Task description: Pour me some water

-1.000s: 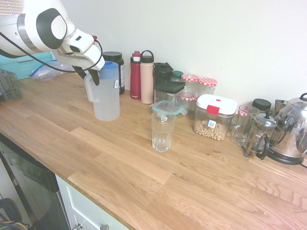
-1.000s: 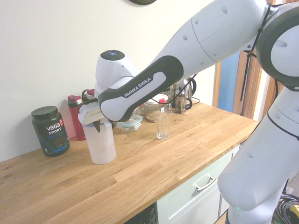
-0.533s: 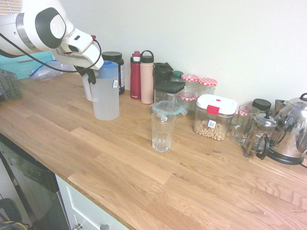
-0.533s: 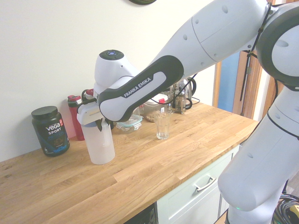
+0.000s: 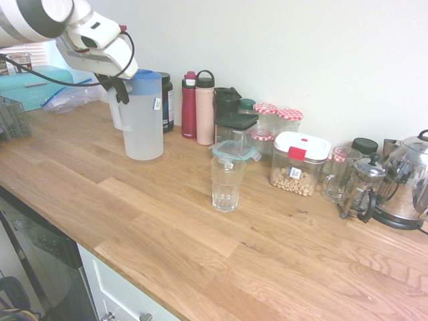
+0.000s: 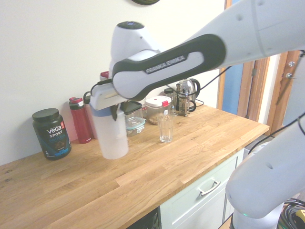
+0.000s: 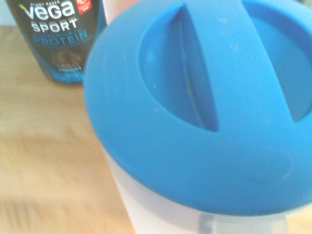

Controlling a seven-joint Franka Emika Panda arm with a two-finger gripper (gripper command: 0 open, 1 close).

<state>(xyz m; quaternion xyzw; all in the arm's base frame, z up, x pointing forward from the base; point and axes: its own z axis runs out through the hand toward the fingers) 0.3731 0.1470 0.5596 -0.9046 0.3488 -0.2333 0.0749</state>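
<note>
The wooden counter (image 5: 167, 221) ran the length of the scene, its back edge crowded with bottles, jars, a lidded container (image 5: 299, 164) and a kettle (image 5: 408, 187). Over the end away from the kettle, the white arm (image 6: 190, 57) reached in with its gripper (image 5: 115, 93) pinched shut on the handle of the frosted pitcher (image 5: 142, 117), which hung upright and, in the second exterior view, looked clear of the wood. The wrist view was filled by the pitcher's blue lid (image 7: 204, 107), with a dark protein tub (image 7: 56, 39) behind it. The ribbed glass (image 5: 227, 182) stood alone on open counter, well apart from the pitcher and nearer the jars. The water could not be made out through the frosted wall; any there would sit low in the pitcher, and the glass seemed to have at most a trace at its bottom. The step in hand appeared to be carrying the pitcher across to the glass. Doing it well would mean keeping the pitcher level while it travelled, bringing the spout side just over the glass rim before tipping, and tilting slowly, since a handle grip lets the body swing and a small amount of liquid would arrive late, then all at once.
</note>
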